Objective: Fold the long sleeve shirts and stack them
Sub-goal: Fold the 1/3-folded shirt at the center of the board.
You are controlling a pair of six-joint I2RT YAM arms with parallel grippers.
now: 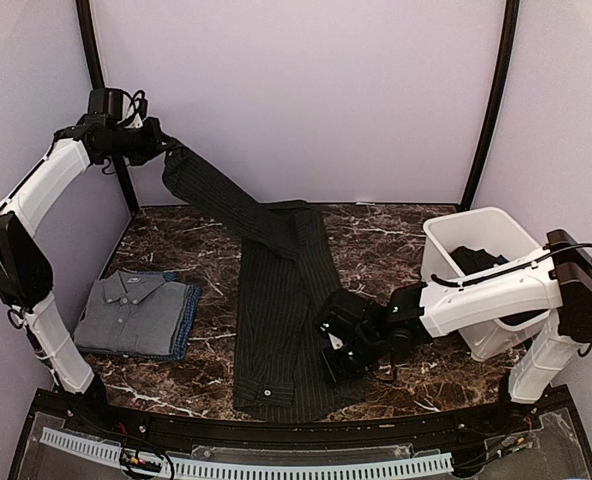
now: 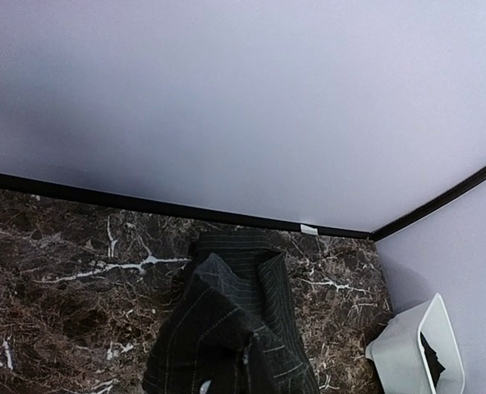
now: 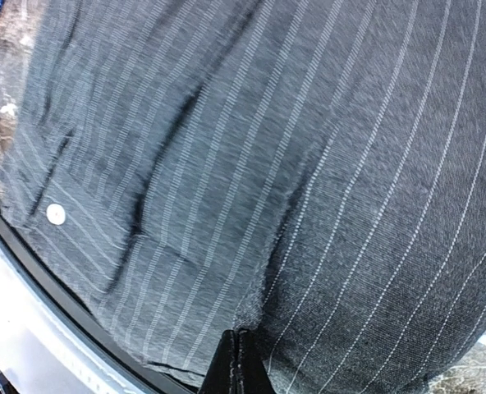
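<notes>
Shirts lie folded on the left of the dark marble table (image 1: 396, 250): a plain grey shirt (image 1: 131, 308) on a blue shirt (image 1: 189, 318). The left gripper (image 1: 168, 152), high up, holds a sleeve of the black pinstripe shirt (image 1: 276, 320) lying in the middle. The right gripper (image 1: 338, 362) pinches its near part, left of a white plastic tub (image 1: 438, 255).

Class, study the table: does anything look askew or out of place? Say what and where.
The pinstriped shirt is askew: the left gripper holds one end high at the far-left corner, so it slants down to the table, while the right gripper pinches its near-right edge. The grey shirt lies neatly folded at left.
</notes>
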